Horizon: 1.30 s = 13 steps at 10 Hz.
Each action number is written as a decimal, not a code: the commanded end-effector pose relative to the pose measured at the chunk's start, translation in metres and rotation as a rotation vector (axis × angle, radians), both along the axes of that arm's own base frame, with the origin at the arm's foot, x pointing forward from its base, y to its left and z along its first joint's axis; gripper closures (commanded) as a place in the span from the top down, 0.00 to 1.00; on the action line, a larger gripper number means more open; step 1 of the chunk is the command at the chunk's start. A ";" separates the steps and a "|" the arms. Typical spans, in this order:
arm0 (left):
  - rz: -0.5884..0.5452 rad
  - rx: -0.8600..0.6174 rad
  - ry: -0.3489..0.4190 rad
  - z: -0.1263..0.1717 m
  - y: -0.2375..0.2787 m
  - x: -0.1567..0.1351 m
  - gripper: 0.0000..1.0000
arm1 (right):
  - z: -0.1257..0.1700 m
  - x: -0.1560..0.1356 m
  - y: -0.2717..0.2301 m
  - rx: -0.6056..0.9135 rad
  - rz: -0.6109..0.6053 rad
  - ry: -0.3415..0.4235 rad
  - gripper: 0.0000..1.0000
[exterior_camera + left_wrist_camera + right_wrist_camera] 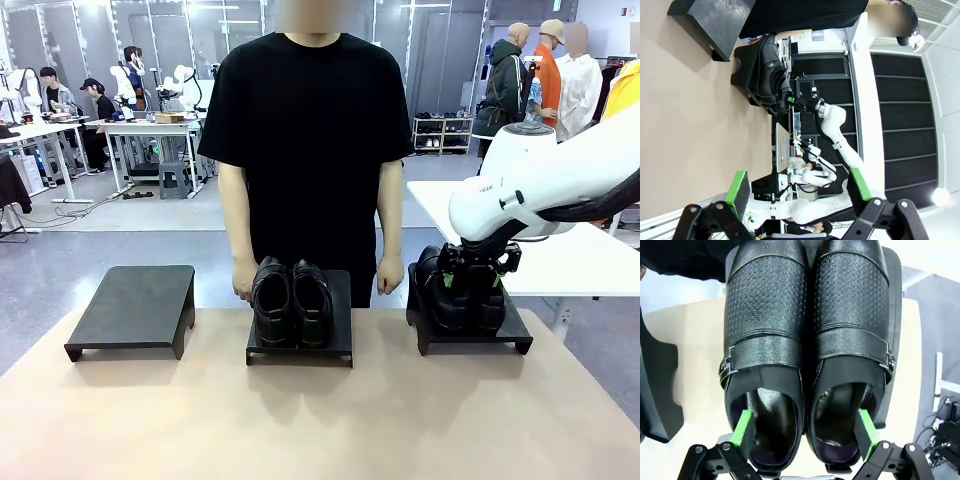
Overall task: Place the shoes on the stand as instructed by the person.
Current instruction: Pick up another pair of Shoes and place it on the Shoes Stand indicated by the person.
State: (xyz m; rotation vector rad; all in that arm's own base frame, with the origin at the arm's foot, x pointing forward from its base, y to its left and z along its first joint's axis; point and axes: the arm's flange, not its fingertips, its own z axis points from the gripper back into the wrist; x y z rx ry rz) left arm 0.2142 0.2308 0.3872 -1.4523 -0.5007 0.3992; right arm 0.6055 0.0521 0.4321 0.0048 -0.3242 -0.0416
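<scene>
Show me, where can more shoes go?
The left stand is bare. So is the tabletop in front of all three stands. The middle stand is full with one pair. The right stand is crowded too: a pair with the open right gripper in them.

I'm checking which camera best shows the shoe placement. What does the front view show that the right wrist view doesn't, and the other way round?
Front view alone: the person standing behind the table, three black stands, the left stand bare, and a pair of shoes on the middle stand.

Right wrist view alone: the textured uppers, strap buckles and dark insides of the right pair, with one green pad inside each shoe opening.

Both: the right gripper, open, at the right pair on the right stand.
</scene>
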 end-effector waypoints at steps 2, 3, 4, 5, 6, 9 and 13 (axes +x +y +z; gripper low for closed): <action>-0.002 -0.012 -0.009 0.002 0.000 -0.001 1.00 | 0.000 0.000 0.000 -0.001 0.001 0.000 1.00; -0.002 -0.012 -0.009 0.002 0.000 -0.001 1.00 | 0.000 0.000 0.000 -0.001 0.001 0.000 1.00; -0.002 -0.012 -0.009 0.002 0.000 -0.001 1.00 | 0.000 0.000 0.000 -0.001 0.001 0.000 1.00; -0.002 -0.012 -0.009 0.002 0.000 -0.001 1.00 | 0.000 0.000 0.000 -0.001 0.001 0.000 1.00; -0.002 -0.012 -0.009 0.002 0.000 -0.001 1.00 | 0.000 0.000 0.000 -0.001 0.001 0.000 1.00; -0.002 -0.012 -0.009 0.002 0.000 -0.001 1.00 | 0.000 0.000 0.000 -0.001 0.001 0.000 1.00; -0.002 -0.012 -0.009 0.002 0.000 -0.001 1.00 | 0.047 -0.043 -0.030 0.147 0.044 -0.037 1.00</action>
